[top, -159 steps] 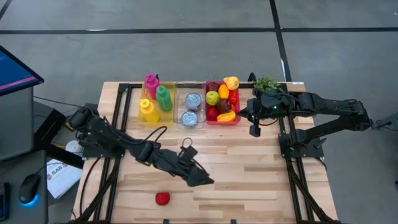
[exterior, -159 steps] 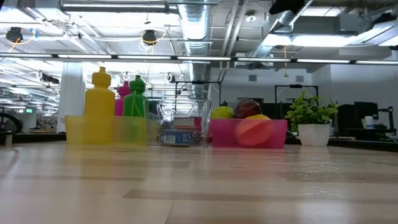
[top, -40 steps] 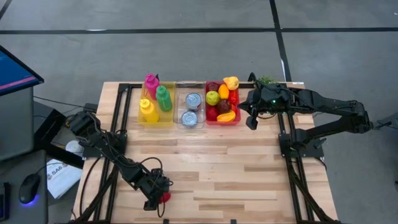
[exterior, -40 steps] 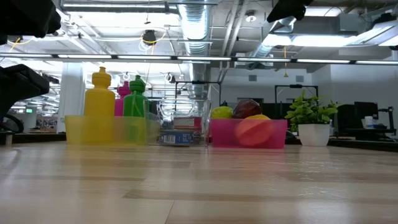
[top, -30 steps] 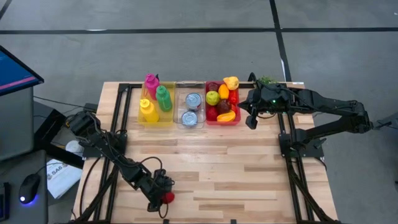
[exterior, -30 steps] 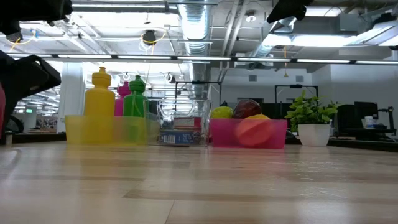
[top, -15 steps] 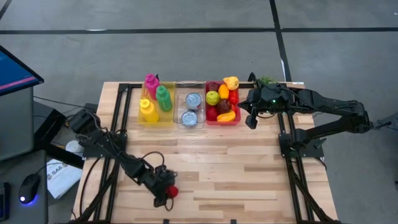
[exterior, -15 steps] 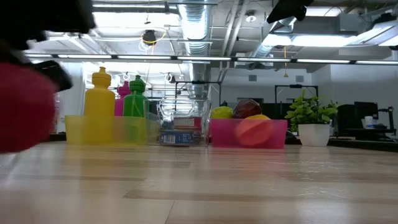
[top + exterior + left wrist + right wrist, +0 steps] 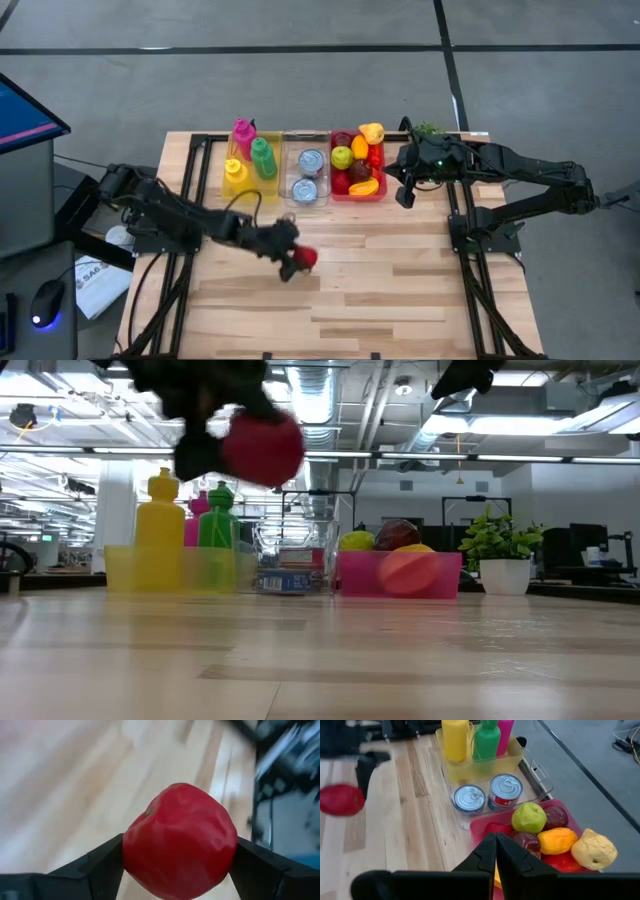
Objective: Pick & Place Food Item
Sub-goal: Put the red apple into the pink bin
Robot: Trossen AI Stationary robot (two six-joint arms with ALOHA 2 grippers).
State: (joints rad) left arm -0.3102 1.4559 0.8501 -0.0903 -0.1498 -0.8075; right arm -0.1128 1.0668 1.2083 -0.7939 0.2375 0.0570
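Note:
A red, roundish food item (image 9: 306, 258) hangs above the middle of the wooden table, with my left gripper (image 9: 296, 259) shut on it. It also shows high up in the low view (image 9: 262, 448) and fills the left wrist view (image 9: 180, 840). At the far edge stands a pink bin (image 9: 381, 183) full of fruit. My right gripper (image 9: 404, 196) is shut and holds nothing, raised just right of that bin. My left gripper pinches the red food item between its two fingers (image 9: 97, 865), one on each of its opposite sides (image 9: 131, 851). The fingers come slanting down from the table's left. The item is lifted clear of the table.
Along the far edge, left of the pink bin, are a clear bin (image 9: 306, 197) with two cans and a yellow bin (image 9: 247, 194) with three bottles. A small potted plant (image 9: 430, 130) stands at the far right. Bare wood lies toward the near edge.
My left gripper has carried the red food item up off the table near its front edge, then toward the right and the far edge, to above the table's middle. The gripper has rolled as it went. The item stays in its fingers.

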